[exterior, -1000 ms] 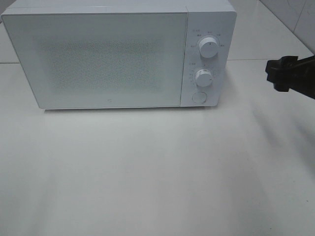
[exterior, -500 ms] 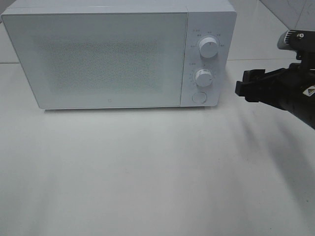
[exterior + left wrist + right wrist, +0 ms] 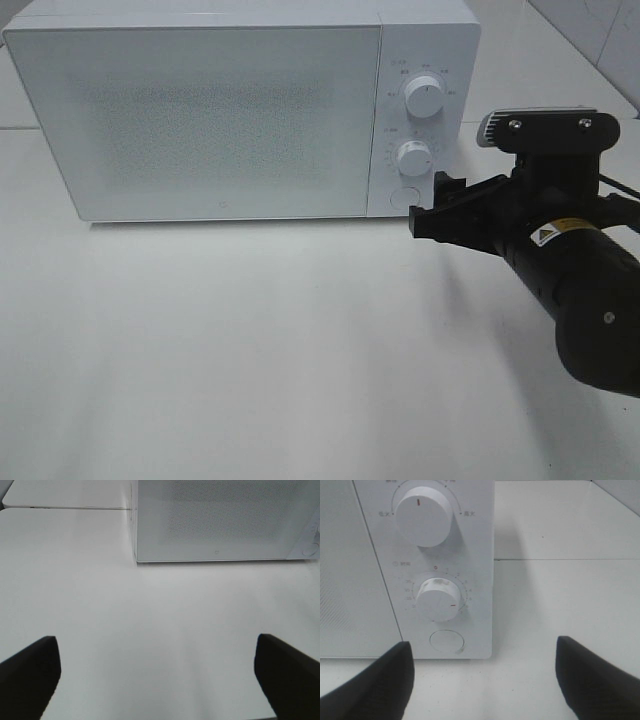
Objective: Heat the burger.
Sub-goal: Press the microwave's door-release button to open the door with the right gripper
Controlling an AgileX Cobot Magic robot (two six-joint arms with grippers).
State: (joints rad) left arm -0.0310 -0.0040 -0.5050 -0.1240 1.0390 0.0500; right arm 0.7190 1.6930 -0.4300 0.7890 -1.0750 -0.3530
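Your right hand [image 3: 432, 207] hangs released, with the round button [image 3: 446, 641] of the microwave [image 3: 200, 120] just ahead of it. Your left hand [image 3: 160, 677] is released above the desk [image 3: 150, 620].

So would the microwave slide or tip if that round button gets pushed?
Probably neither: the microwave is a wide, low box flat on the table, so it is likely heavy and stable. The round button sits low on its panel, giving little tipping leverage.

Wide-spread left gripper [image 3: 156, 647] above white table [image 3: 100, 585], closed microwave [image 3: 220, 520] beyond
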